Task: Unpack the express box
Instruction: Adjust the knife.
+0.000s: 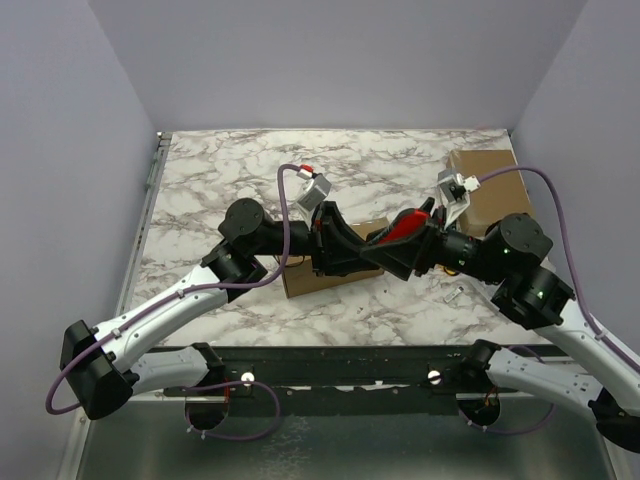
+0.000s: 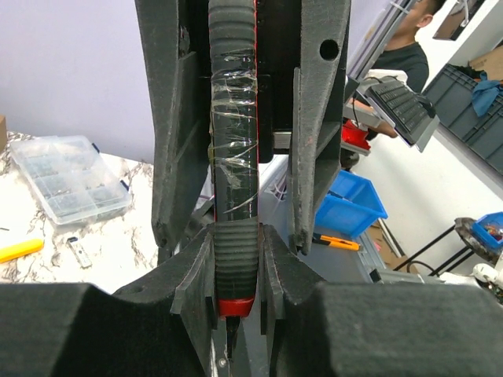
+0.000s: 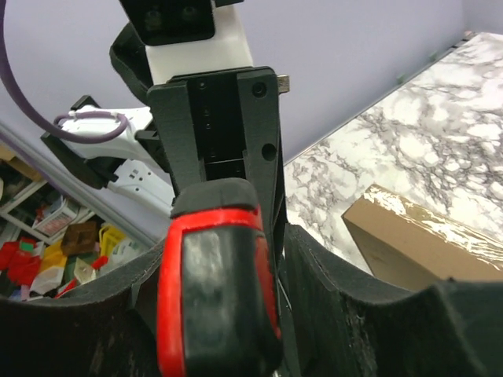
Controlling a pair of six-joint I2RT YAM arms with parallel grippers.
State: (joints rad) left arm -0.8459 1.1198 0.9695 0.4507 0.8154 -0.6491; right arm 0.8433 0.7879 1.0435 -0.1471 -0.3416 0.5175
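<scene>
A red and black utility knife [image 1: 400,228] hangs in the air between both arms, above a brown cardboard box [image 1: 310,278] at the table's middle. My left gripper [image 2: 236,259] is shut on the knife's ribbed, taped body [image 2: 233,157]. My right gripper [image 3: 228,283] stands round the knife's red-edged butt end [image 3: 216,298]. Its fingers [image 3: 354,306] are open, with a narrow gap showing on the right side of the handle. The arms hide most of the box from above; one corner of it [image 3: 424,243] shows in the right wrist view.
A second cardboard box [image 1: 490,185] sits at the back right of the marble table. A small metal piece [image 1: 455,293] lies near the right arm. On the table are a clear parts case [image 2: 67,177] and a yellow cutter [image 2: 20,250], and beyond it are blue bins [image 2: 354,204].
</scene>
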